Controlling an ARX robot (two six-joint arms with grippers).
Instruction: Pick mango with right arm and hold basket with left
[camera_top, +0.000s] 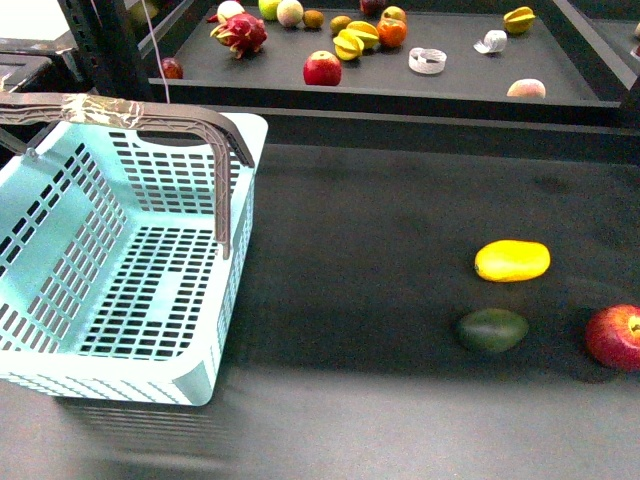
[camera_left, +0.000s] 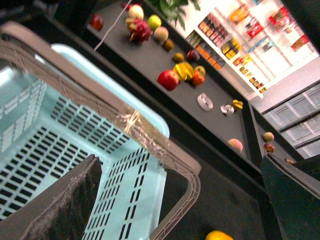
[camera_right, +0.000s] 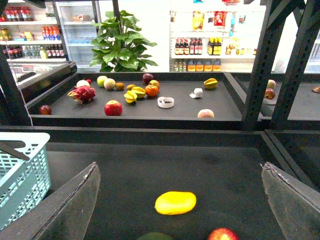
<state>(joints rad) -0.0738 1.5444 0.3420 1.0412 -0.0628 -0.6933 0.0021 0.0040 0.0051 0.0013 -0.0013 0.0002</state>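
The smooth, oblong yellow-orange mango lies on its side on the dark table. In the right wrist view the mango sits ahead of the right arm's black claw, about midway between the lines of its two fingers. It is clear of both fingers, which stand wide apart and grip nothing.

A dark green oval fruit rests near the mango, on the side closer to the robot. A red apple lies near the mango too, closer to the robot and further to the robot's right.

The large pale turquoise plastic basket with slotted sides stands well apart from the mango, toward the robot's left. Its grey-brown taped handle is raised over the opening.

The left arm's wide black claw is also spread open and holds nothing. In its wrist view the handle crosses the gap between its fingers; whether either finger touches the handle cannot be told.

Beyond the mango, a raised dark shelf carries assorted fruit.
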